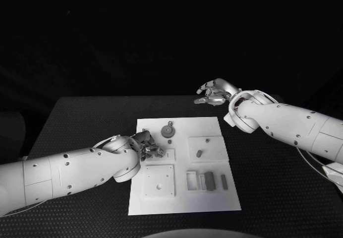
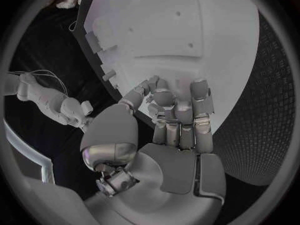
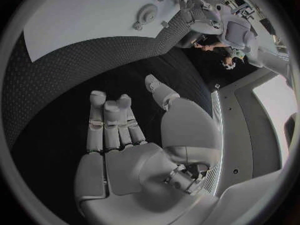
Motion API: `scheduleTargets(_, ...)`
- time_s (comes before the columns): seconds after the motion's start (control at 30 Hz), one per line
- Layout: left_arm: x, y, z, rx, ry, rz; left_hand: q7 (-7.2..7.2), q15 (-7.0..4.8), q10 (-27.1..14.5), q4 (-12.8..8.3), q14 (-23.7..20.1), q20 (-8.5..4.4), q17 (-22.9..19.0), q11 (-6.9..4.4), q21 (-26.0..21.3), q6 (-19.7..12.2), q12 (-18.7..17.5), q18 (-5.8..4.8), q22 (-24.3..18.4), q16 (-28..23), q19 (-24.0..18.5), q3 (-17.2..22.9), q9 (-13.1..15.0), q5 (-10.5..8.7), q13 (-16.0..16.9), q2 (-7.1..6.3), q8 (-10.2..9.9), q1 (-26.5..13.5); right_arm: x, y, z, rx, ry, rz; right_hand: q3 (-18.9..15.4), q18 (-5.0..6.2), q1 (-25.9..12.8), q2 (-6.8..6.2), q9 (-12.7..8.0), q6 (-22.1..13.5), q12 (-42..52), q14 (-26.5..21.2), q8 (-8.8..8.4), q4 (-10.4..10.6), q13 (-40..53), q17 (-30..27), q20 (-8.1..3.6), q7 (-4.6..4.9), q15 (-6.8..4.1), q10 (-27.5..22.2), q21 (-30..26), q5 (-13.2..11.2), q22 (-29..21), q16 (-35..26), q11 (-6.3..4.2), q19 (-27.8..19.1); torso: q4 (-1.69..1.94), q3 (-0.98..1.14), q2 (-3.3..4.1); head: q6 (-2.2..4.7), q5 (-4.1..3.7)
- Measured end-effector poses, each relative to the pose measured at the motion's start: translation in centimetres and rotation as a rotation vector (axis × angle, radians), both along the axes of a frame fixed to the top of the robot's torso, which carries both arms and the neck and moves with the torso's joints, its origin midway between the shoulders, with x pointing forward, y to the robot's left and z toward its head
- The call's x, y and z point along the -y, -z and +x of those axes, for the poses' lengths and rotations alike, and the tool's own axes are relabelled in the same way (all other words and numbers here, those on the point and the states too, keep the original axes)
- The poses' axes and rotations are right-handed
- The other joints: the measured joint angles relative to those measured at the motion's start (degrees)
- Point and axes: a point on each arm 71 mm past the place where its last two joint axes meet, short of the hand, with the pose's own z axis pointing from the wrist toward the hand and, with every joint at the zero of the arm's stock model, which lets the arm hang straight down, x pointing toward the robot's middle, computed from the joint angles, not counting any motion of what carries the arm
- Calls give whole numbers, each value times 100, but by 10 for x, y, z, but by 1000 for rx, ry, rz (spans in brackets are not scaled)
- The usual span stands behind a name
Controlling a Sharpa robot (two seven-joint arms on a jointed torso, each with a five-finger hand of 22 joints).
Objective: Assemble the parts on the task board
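Observation:
The white task board [image 1: 182, 198] lies in the middle of the black table. On it are a grey gear [image 1: 167, 131], a small peg [image 1: 199, 153] on a square plate, another square plate [image 1: 157, 181] and an upright bar [image 1: 223, 181]. My left hand [image 1: 146, 147] is over the board's left edge with its fingers curled down; their tips [image 2: 199, 87] are above the board [image 2: 187, 25]. Whether the thumb and a finger pinch a part is hidden. My right hand [image 1: 212, 92] hovers off the board's far right corner, its fingers [image 3: 109, 120] partly bent and holding nothing.
Two rectangular frames [image 1: 200, 181] stand side by side near the bar. Black table surface [image 1: 278, 188] surrounds the board on all sides. In the right wrist view the gear [image 3: 148, 12] and my left hand [image 3: 200, 10] lie far ahead of the palm.

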Motion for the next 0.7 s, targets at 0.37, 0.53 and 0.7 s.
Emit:
scheduleTargets(0.37,1,-1,1,-6,13,12,0,-13,0,-1,-12,0,6,0,43,0,34,0,0,23,0,-1,57,119,-28,22,81,-23,0,0,0,-1,0,-1,0,2,0,0,0,9,0,0,0,0,-5,0,0,-8,0,2,0,0,0,0,-2,0,-4,3,-1,-13,-1)
scheduleTargets(0.53,3,-1,1,-5,18,17,0,-13,0,0,-11,0,6,0,43,0,34,0,0,23,1,0,59,119,-28,22,115,-23,0,0,0,-2,-1,-1,0,3,0,0,0,9,0,0,0,0,-5,0,0,-9,0,2,0,0,0,0,-2,0,-4,3,-1,-12,-6)
scheduleTargets(0.7,5,-1,2,-4,32,31,-6,-14,1,1,-9,-1,11,-1,88,6,61,0,0,57,-1,0,74,120,-37,8,145,-9,-1,0,0,-2,-1,-1,0,5,0,0,-5,10,-1,0,0,0,-5,1,1,-10,0,-19,0,0,0,0,-23,0,-4,2,0,-12,-9)
